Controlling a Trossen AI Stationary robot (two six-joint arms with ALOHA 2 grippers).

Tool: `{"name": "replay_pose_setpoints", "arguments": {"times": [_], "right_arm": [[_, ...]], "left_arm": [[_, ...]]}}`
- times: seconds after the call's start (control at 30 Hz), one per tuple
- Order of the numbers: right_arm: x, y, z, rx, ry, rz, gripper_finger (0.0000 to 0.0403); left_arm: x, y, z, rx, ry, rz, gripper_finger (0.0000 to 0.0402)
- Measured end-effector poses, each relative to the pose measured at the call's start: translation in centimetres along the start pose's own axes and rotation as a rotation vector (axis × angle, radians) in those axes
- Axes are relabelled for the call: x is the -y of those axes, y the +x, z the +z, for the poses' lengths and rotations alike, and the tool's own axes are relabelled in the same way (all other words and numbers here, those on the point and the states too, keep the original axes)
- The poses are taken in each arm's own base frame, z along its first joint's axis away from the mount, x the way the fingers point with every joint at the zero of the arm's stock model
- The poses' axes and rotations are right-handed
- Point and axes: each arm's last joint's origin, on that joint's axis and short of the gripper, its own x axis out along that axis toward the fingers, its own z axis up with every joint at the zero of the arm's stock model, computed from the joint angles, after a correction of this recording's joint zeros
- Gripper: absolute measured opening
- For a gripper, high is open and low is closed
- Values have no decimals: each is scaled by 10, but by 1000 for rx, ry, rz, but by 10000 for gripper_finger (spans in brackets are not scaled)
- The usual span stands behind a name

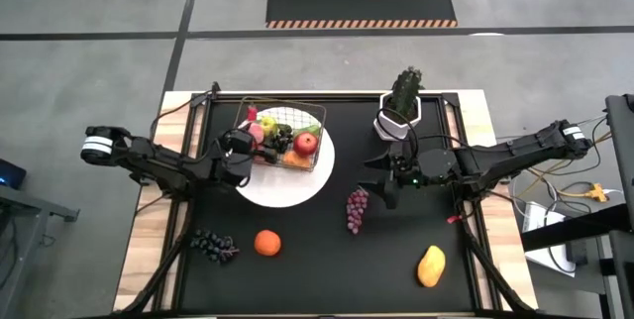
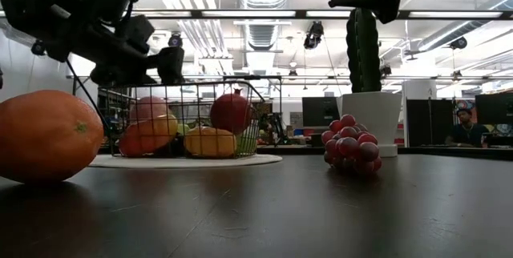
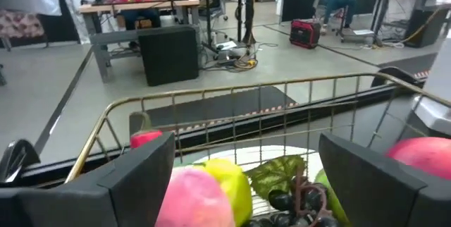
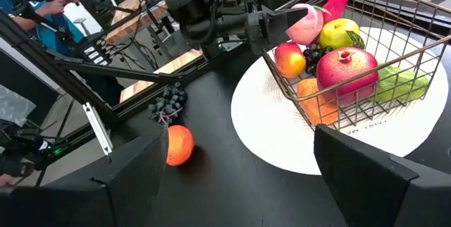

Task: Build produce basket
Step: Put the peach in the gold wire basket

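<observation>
The wire basket (image 1: pixel 282 126) stands on a round white plate (image 1: pixel 297 185). Inside it lie a red fruit (image 4: pixel 345 68), a pink peach (image 3: pixel 194 199), a yellow-green apple (image 4: pixel 338 33), a red chili (image 3: pixel 144 139), dark grapes and green pieces. My left gripper (image 1: pixel 248 146) hovers open at the basket's left end, its fingers either side of the peach without touching it. My right gripper (image 1: pixel 381 185) is open above the table, right of the plate, near a reddish grape bunch (image 1: pixel 356 210). An orange (image 1: pixel 267 243), a dark grape bunch (image 1: pixel 213 246) and a yellow mango (image 1: pixel 431 265) lie on the near part of the table.
A cactus-like plant in a white hexagonal pot (image 1: pixel 401 106) stands at the far edge, just beyond my right gripper. The black mat (image 1: pixel 327 279) has bare room between the orange and the mango. People sit in the room beyond the table.
</observation>
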Motion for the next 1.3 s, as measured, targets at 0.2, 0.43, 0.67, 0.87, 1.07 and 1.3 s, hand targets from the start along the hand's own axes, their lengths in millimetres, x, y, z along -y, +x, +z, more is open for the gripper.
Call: {"name": "replay_pose_setpoints", "arguments": {"times": [0.2,0.43,0.67,0.87,1.07,1.3], "right_arm": [[0,0,0,0,-3,0,334],[-2,-1,-1,-4,-49,7,329],[-8,-3,-5,-17,-134,36,329],[-12,-4,-9,-27,-163,57,329],[-12,-4,-10,-30,-181,59,329],[-12,0,-13,-46,-198,49,329]], "left_arm": [[8,-3,15,17,33,-41,332],[20,-23,41,55,92,-191,332],[25,-51,81,147,199,-311,331],[13,-51,107,150,263,-276,301],[-3,-27,108,-32,328,-195,211],[-19,7,108,-398,346,-350,37]]}}
